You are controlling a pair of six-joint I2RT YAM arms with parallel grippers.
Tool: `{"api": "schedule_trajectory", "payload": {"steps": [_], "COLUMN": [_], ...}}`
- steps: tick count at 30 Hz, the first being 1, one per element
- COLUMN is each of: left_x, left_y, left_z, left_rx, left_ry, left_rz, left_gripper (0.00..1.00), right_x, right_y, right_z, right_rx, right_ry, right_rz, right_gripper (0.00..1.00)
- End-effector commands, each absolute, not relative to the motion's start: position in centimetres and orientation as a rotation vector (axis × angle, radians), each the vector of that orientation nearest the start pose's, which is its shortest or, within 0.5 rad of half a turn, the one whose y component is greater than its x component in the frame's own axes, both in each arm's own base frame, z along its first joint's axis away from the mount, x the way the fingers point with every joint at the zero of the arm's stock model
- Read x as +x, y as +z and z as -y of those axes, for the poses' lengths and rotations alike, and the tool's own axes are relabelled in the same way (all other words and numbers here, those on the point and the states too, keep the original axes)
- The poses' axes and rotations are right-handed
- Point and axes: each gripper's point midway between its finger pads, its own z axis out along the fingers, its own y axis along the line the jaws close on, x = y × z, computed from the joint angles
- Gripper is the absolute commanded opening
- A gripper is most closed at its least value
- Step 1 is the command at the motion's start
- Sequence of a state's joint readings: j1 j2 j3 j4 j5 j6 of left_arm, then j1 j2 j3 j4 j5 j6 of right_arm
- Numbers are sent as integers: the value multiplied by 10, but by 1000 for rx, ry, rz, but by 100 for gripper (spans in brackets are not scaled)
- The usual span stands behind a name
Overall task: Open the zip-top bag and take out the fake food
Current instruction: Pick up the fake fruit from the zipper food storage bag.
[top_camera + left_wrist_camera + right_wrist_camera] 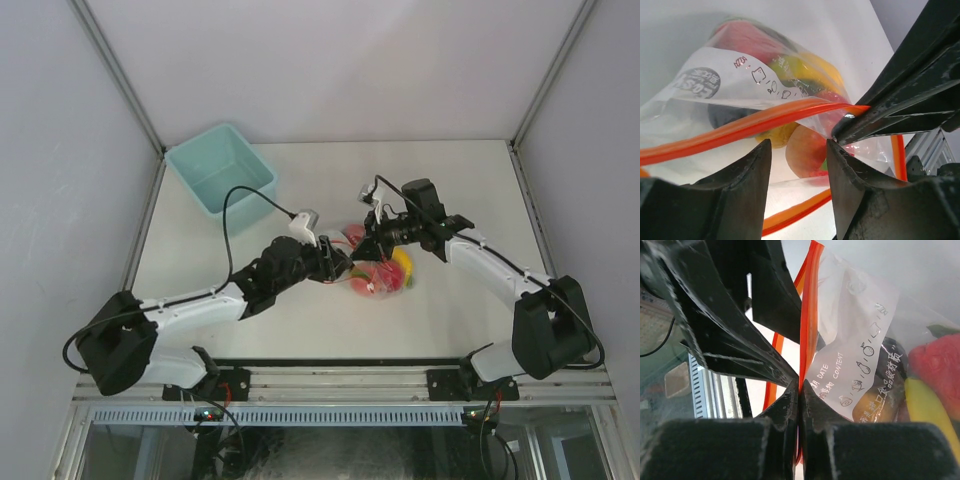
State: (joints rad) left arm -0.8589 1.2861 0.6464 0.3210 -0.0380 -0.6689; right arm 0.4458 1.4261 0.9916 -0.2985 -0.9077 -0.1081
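Left fingers (740, 190): nearest to the left wrist camera; two dark pads standing apart with a clear gap between them.
Left hand (797, 145): released, it clamps nothing. It sits at the mouth of the bag, and a lower orange strip crosses the bottom of the gap without being pinched.
Right hand (799, 385): clenched, grasping the zip strip between its two tips. It reaches the bag from the far right side, opposite to the left hand.
Zip-top bag (375, 272): clear crinkly plastic with a white printed label, lying on the desk near the middle, between the two hands.
Zip strip (740, 127): orange-red. The upper lip is lifted away from the lower one, so the mouth is partly open on the side of the left hand.
Fake food (388, 275): all inside the bag. A red piece, a yellow piece, a dark round piece and a pale orange round piece show through the plastic; other pieces are too hidden to name.
Bin (222, 168): light teal, rectangular, at the far left corner, well apart from the bag.
Desk (450, 190): white surface; the bag and the bin rest on it.
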Motion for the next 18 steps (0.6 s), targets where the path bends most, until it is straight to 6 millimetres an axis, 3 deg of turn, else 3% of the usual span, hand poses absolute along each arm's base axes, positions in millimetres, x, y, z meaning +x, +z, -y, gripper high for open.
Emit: {"api": "schedule_trajectory", "payload": {"steps": [1,12,18], "left_x": [246,233,231], "left_y": [194,164,153], "left_z": [355,370,373], "left_rx": [247,354,394], "left_ry": [-1148,-1193,-1195], "left_rz": [-1879,-1925,-1945], "left_gripper": [53,70,73], "right_x": [252,242,232], "right_y": [189,197,205], "right_z": [-275,-272,-247], "right_rx": [-1099,-1216,-1461], "right_ry": [1221,1222,1032], "right_rz": [-1890,-1827,-1693], "right_gripper": [0,0,22]}}
